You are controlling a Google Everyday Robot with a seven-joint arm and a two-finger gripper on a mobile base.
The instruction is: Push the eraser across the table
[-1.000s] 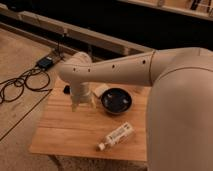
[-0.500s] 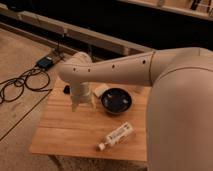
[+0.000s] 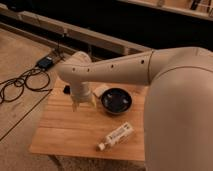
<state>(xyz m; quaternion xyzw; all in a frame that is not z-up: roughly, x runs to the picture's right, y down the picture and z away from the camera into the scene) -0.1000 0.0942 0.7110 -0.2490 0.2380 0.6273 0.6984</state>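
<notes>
Pointing downward, end effector (image 3: 83, 104) beside bowl (image 3: 116, 100), bottle (image 3: 116, 136) label unreadable

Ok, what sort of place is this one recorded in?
Probably an indoor lab or office test area: a low wooden table on carpet, with loose cables and a power box lying beside it. The pincer hangs over the table, beside the bowl.

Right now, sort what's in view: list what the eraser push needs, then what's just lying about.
For the job:
- eraser, partly hidden beside the end effector
- table
- end effector, well above the table, between eraser and bowl

Lying about:
- bowl, on the table
- bottle, on its side near the front edge
- cables, on the floor
</notes>
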